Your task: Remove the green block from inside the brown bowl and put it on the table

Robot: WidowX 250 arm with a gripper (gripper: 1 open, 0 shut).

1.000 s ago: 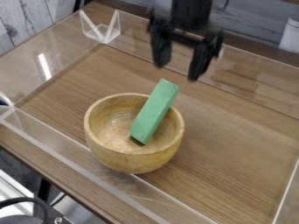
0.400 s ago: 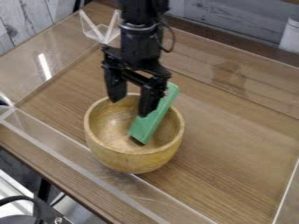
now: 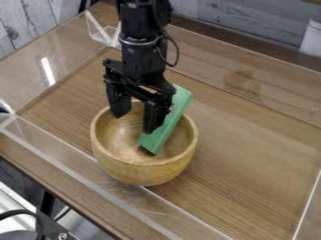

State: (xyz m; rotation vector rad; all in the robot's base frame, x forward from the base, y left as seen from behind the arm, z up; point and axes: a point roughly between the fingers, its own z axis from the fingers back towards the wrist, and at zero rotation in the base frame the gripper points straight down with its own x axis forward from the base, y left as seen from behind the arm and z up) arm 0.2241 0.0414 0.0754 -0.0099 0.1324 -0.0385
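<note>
Since a second ago the gripper (image 3: 135, 112) has swung from 1 o'clock of the bowl (image 3: 141, 148) to just above its 11 o'clock rim and dropped lower; block (image 3: 166, 121) and bowl have not shifted. Jaws stand wide and empty, pointing straight down. The block leans inside the bowl, its foot near the centre and its top over the rim at 2 o'clock, just beside the near finger. This looks like the approach to grasp: next the jaws must straddle the block, sink a little, then close before lifting it to the table (image 3: 251, 141).
</note>
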